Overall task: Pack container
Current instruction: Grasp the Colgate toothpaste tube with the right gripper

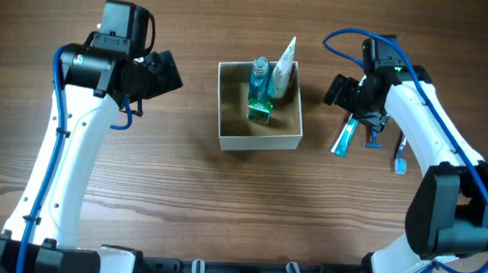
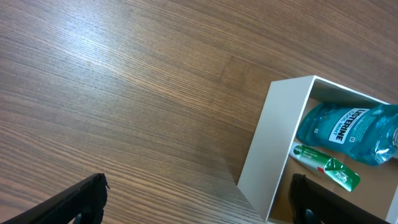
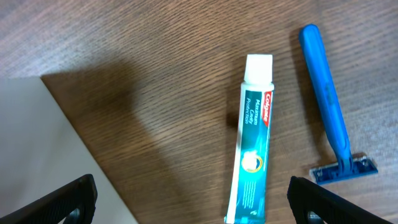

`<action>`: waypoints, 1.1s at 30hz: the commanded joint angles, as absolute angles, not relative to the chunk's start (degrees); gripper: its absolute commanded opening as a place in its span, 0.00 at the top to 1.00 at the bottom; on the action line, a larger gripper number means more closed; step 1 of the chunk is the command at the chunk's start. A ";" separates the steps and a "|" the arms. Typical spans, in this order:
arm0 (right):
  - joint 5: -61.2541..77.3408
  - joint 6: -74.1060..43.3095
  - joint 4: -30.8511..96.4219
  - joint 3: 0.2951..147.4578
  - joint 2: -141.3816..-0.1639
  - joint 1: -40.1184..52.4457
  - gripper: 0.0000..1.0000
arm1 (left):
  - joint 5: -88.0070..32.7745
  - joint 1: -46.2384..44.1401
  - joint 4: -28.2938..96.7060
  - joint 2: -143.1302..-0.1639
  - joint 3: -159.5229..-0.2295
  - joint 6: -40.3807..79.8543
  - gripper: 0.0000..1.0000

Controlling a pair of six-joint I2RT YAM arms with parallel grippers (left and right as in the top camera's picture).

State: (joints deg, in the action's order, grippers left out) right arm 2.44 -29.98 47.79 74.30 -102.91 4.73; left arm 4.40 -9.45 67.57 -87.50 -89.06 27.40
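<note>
Right under the right gripper [image 3: 193, 200], spread wide and empty: toothpaste [image 3: 254, 149] flat on the table [image 3: 155, 93], razor [image 3: 326, 106] just beside, apparently lined up for a pick. Over at the other arm, left gripper [image 2: 196, 196] likewise spread and empty, parked beside the box [image 2: 273, 143], probably to leave room. Further in, mid-table, the box open-topped, mouthwash [image 2: 348, 130] already inside.

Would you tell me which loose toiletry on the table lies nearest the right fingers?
The teal-and-white Colgate toothpaste tube, lying between the right fingers, nearer the right-hand one; the blue plastic razor lies further aside.
</note>
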 commanded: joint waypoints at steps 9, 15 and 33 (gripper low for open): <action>-3.57 -24.12 47.11 75.31 -108.95 4.43 0.00 | 3.49 -9.19 68.01 -87.00 -89.47 27.46 0.07; -5.65 -24.08 46.02 75.31 -111.15 4.43 0.00 | 3.49 -9.21 68.01 -87.00 -89.47 27.46 0.06; -5.61 -23.99 44.40 75.31 -116.44 4.43 0.00 | 3.49 -9.21 68.03 -87.00 -89.47 27.46 0.07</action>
State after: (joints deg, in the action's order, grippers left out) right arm -4.14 -24.14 44.40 74.48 -114.50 4.67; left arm 4.40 -9.45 67.81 -87.53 -89.06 27.38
